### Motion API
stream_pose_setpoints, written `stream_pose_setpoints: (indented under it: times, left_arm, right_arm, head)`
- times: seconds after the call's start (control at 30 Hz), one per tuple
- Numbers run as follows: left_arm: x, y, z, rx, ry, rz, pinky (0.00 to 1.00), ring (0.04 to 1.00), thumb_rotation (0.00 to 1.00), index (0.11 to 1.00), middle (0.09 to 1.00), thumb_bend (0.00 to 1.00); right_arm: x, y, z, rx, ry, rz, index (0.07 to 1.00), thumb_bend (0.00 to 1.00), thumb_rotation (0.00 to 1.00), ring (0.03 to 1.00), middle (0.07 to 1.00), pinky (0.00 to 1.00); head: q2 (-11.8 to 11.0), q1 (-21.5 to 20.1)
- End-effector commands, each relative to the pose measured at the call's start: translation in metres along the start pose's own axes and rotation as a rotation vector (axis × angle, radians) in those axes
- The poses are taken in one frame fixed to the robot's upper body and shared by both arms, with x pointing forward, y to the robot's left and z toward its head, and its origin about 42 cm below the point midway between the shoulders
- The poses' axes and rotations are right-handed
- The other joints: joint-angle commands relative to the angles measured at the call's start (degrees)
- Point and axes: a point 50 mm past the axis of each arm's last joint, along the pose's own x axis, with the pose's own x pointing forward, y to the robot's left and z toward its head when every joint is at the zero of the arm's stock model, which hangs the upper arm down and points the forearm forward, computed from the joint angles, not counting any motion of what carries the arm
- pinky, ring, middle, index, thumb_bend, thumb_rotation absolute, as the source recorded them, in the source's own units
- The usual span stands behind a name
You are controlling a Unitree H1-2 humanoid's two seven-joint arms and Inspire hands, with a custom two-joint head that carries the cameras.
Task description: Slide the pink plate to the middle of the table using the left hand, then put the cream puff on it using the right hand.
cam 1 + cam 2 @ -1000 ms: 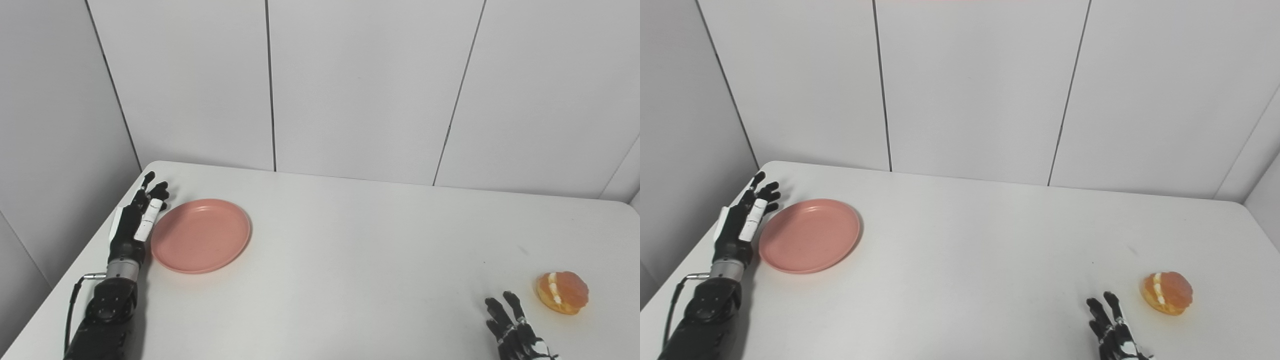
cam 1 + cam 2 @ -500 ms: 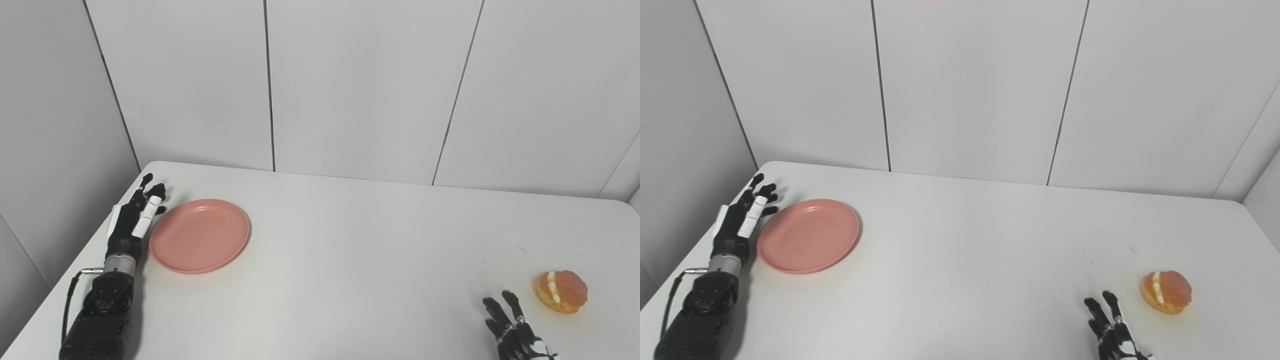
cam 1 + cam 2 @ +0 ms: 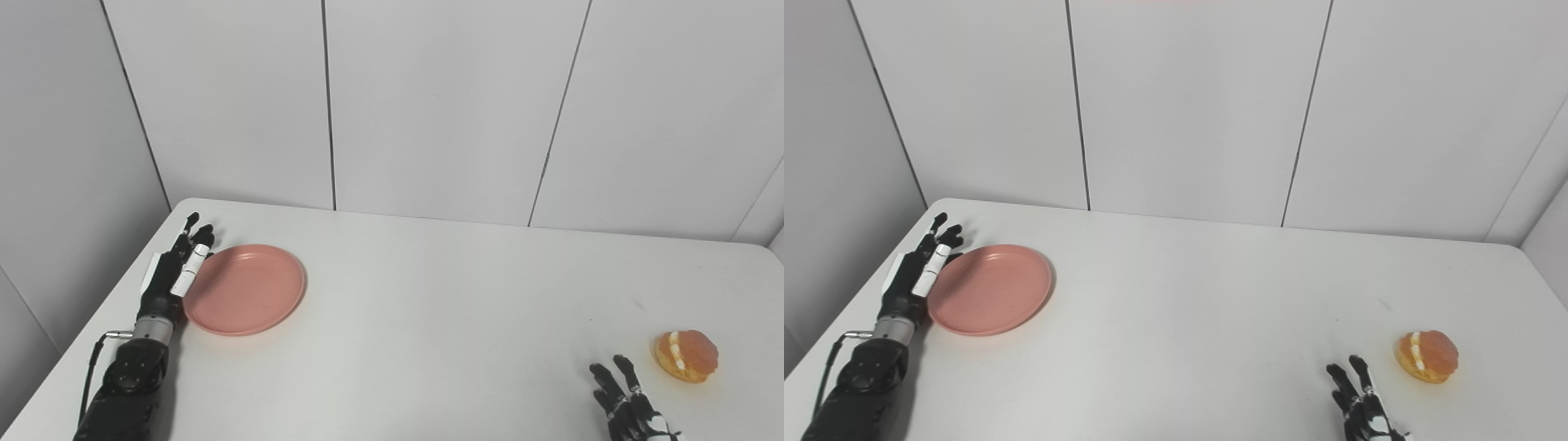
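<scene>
Fingers of our left hand (image 3: 173,272) are stretched out straight and spread, holding nothing, their inner edge against the left rim of the pink plate (image 3: 245,289). That plate lies flat on the white table (image 3: 416,318), just to the right of this hand (near the table's far left corner). Our right hand (image 3: 625,401) rests low at the near edge, fingers apart and empty. We see the cream puff (image 3: 686,356) just to its right, not touching.
</scene>
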Motion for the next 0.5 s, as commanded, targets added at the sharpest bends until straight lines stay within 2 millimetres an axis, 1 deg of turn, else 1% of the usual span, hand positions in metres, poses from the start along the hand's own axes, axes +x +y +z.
stream_pose_setpoints:
  times: [0.0,0.07,0.23,0.47]
  left_arm:
    - [-0.012,-0.018,-0.006,-0.022,-0.021,-0.034,0.80,0.859,0.86,0.969,0.878,0.81]
    - [-0.015,-0.025,-0.004,-0.041,-0.031,-0.054,0.81,0.861,0.86,0.965,0.878,0.82]
    - [-0.022,-0.047,0.005,-0.054,-0.056,-0.100,0.77,0.855,0.87,0.936,0.869,0.82]
    - [-0.025,-0.062,0.011,-0.050,-0.046,-0.125,0.73,0.846,0.88,0.950,0.885,0.79]
  right_arm:
    - [-0.011,0.008,-0.036,0.043,0.176,-0.019,0.978,0.79,1.00,0.970,0.903,1.00]
    - [-0.011,0.008,-0.036,0.044,0.177,-0.019,0.978,0.79,1.00,0.972,0.905,1.00]
    - [-0.011,0.009,-0.036,0.038,0.180,-0.023,0.980,0.78,1.00,0.968,0.900,1.00]
    - [-0.011,0.011,-0.035,0.036,0.178,-0.023,0.970,0.79,1.00,0.964,0.894,1.00]
  head:
    - [0.09,-0.09]
    - [0.10,-0.12]
    - [0.05,-0.27]
    - [0.14,-0.57]
